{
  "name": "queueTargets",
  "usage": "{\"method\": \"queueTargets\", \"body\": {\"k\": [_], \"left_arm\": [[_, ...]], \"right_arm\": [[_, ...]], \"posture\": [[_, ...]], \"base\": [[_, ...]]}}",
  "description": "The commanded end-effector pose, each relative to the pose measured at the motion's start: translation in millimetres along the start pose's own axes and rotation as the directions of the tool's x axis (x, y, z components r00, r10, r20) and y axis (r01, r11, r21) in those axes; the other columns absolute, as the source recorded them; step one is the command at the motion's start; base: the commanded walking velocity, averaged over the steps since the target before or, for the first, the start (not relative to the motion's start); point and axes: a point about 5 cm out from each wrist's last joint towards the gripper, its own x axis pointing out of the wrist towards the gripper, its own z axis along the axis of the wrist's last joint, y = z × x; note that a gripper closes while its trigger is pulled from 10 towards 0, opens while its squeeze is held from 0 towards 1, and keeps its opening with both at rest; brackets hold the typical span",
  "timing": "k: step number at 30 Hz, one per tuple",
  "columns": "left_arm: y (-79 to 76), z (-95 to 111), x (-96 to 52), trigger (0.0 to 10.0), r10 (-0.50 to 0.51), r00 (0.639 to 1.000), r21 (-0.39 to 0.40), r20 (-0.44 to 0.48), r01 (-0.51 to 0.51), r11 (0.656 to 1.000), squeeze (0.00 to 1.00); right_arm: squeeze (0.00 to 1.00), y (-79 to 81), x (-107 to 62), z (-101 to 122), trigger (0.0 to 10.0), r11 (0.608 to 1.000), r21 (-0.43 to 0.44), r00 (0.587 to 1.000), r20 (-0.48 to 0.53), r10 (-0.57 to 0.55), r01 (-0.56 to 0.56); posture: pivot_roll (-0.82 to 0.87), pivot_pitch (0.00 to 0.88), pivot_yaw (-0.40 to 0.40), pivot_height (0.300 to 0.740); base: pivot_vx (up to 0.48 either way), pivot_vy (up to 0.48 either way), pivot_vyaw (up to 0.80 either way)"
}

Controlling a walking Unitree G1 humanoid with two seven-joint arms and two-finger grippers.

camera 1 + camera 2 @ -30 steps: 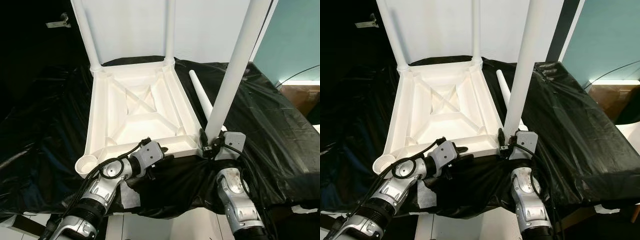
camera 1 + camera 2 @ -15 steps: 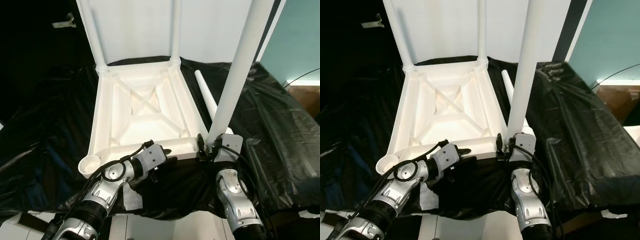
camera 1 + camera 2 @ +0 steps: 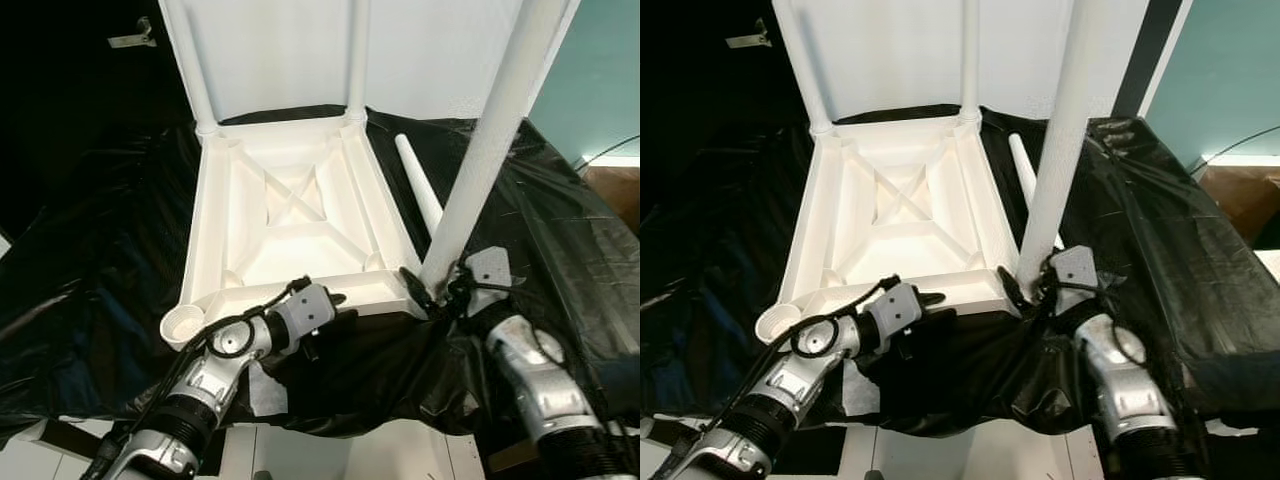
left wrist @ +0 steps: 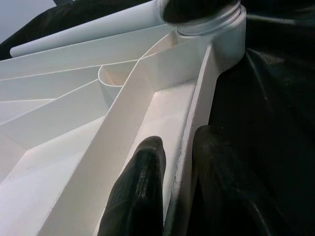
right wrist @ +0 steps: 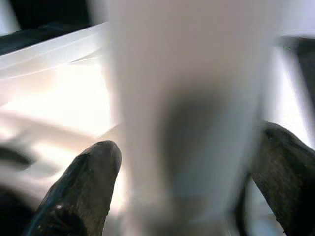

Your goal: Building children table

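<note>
Two grippers work low in the left eye view: the right gripper [image 3: 432, 287] stands open around an upright leg [image 3: 487, 145] at the upturned tabletop [image 3: 290, 210] corner. In the left wrist view, the left gripper [image 4: 174, 194] pinches its rim.

Upright table legs [image 3: 505, 130] cut off by the top edge, right wrist view blurred, perhaps from motion

Black fingers [image 5: 86, 184] flank blurred white leg [image 5: 182, 113] — not clamped.
</note>
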Motion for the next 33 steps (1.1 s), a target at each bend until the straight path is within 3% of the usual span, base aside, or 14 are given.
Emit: {"method": "queueTargets", "body": {"k": [1, 7, 8, 9, 11, 12, 22, 26, 27, 29, 33], "left_arm": [[-18.5, -18, -0.4, 10.0, -0.103, 0.991, -0.041, -0.08, 0.1, 0.994, 0.0], [-18.1, -19, -3.0, 10.0, -0.098, 0.992, -0.042, -0.083, 0.094, 0.995, 0.0], [-17.9, -19, -3.6, 10.0, -0.097, 0.992, -0.042, -0.084, 0.093, 0.995, 0.0], [-17.8, -20, -3.9, 10.0, -0.096, 0.992, -0.042, -0.085, 0.092, 0.995, 0.0], [-17.6, -20, -4.1, 10.0, -0.095, 0.992, -0.042, -0.086, 0.092, 0.995, 0.0], [-17.4, -20, -4.5, 10.0, -0.094, 0.992, -0.041, -0.086, 0.091, 0.995, 0.0], [-16.5, -19, -5.2, 10.0, -0.097, 0.992, -0.036, -0.085, 0.094, 0.995, 0.0], [-16.6, -19, -5.0, 10.0, -0.101, 0.991, -0.036, -0.085, 0.098, 0.995, 0.0], [-16.9, -19, -5.1, 10.0, -0.102, 0.991, -0.036, -0.085, 0.1, 0.994, 0.0], [-16.9, -19, -5.1, 10.0, -0.103, 0.991, -0.036, -0.086, 0.1, 0.994, 0.0], [-17.0, -20, -6.1, 10.0, -0.101, 0.991, -0.036, -0.088, 0.098, 0.995, 0.0]], "right_arm": [[0.0, -1.6, -0.4, 2, 10.0, 0.998, 0.002, 0.998, -0.003, 0.059, -0.059], [0.0, -2.9, 0.4, 3, 10.0, 0.979, -0.019, 0.978, -0.05, 0.204, -0.205], [0.0, -3.6, 0.5, 3, 8.3, 0.975, -0.02, 0.974, -0.054, 0.218, -0.219], [0.0, -4.7, 0.5, 4, 3.7, 0.973, -0.023, 0.971, -0.057, 0.23, -0.232], [0.0, -6.5, 0.4, 4, 3.7, 0.97, -0.023, 0.968, -0.059, 0.242, -0.244], [0.0, -8.4, 0.3, 4, 0.0, 0.967, -0.025, 0.965, -0.062, 0.253, -0.255], [0.0, -16.5, -3.5, 6, 0.0, 0.953, -0.01, 0.949, -0.093, 0.3, -0.302], [0.0, -12.3, -4.6, 2, 0.0, 0.958, 0.052, 0.955, -0.082, 0.285, -0.282], [0.0, -7.7, -4.2, -1, 0.0, 0.969, 0.106, 0.972, -0.051, 0.231, -0.225], [0.0, -6.1, -3.8, -2, 0.0, 0.972, 0.129, 0.979, -0.038, 0.202, -0.196], [0.0, 5.7, -1.3, -13, 0.0, 0.978, 0.205, 0.999, -0.021, -0.024, 0.028]], "posture": [[-0.02, 0.018, -0.003, 0.74], [-0.01, 0.018, -0.005, 0.74], [0.0, 0.017, -0.004, 0.74], [0.0, 0.017, -0.004, 0.74], [0.0, 0.016, -0.003, 0.74], [0.0, 0.015, -0.002, 0.74], [-0.01, 0.016, 0.004, 0.74], [-0.01, 0.018, 0.005, 0.74], [-0.01, 0.019, 0.005, 0.74], [-0.01, 0.019, 0.005, 0.74], [0.0, 0.015, 0.0, 0.74]], "base": [[0.0, 0.0, 0.0], [0.0, 0.0, 0.0], [0.0, 0.0, 0.0], [0.0, 0.0, 0.0], [0.0, 0.0, 0.0], [0.0, 0.0, 0.0], [0.0, 0.0, 0.0], [0.0, 0.0, 0.0], [0.0, 0.0, 0.0], [0.0, 0.0, 0.0], [0.0, 0.0, 0.0]]}}
